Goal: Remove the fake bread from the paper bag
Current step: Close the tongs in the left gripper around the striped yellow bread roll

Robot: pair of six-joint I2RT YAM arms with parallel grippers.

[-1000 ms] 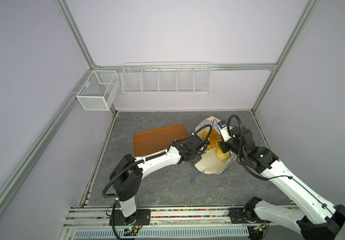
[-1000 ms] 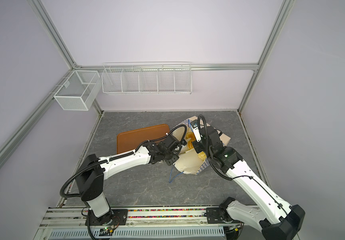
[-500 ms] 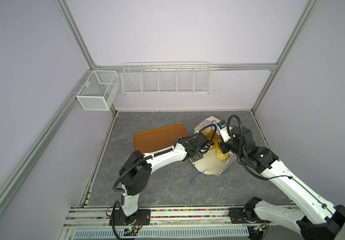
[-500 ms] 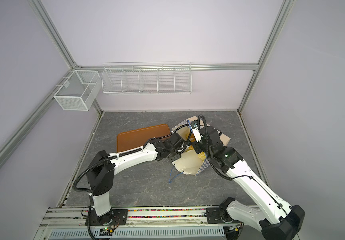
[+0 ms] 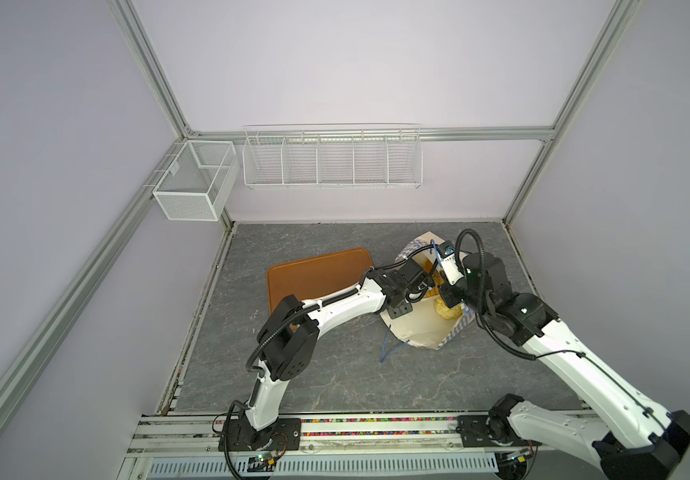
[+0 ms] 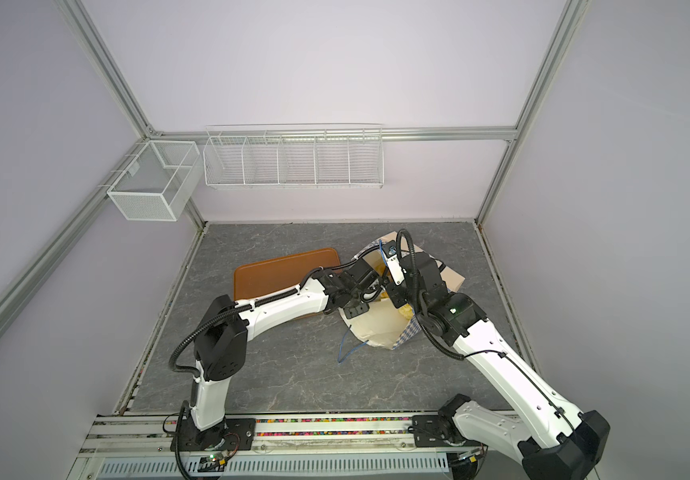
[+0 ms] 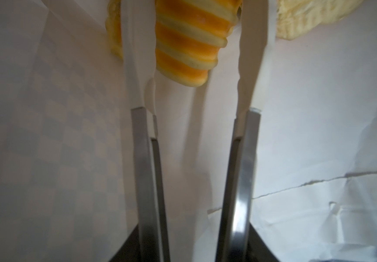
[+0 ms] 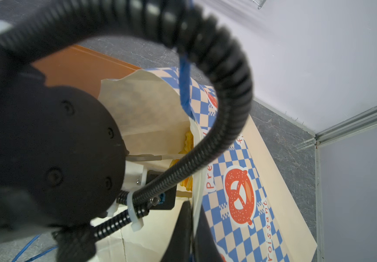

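The paper bag (image 5: 416,332) sits right of centre in both top views, just beside the brown tray (image 5: 314,274). Its mouth is turned toward the left arm, so that arm can reach in mostly from above. One blue cord handle (image 5: 384,349) trails loose on the grey table (image 5: 355,382) below the mouth.

The right gripper (image 8: 194,208) is closed tight on the bag's rim, with the cream paper running between its dark fingers. That pinch looks meant to keep the mouth spread and to stop the light bag sliding while the other arm works inside.

The left gripper (image 7: 194,27) is deep in the bag. Its two long white-tipped fingers (image 7: 137,56) stand partly apart, with a ridged orange-and-yellow loaf (image 7: 185,52) between them. One finger lies against the loaf. The other seems to meet it only near the tips, which are cut off by the frame, so I cannot tell whether the loaf is squeezed or merely straddled.

More bread (image 5: 443,309) shows yellow through the mouth in a top view. The left wrist view adds a pale piece (image 7: 307,18) and a yellow one (image 7: 113,34) lying beyond the fingers. No bread shows on the tray, so the job looks barely begun. The next move probably calls for a firm close on the loaf, then a straight pull back out of the bag
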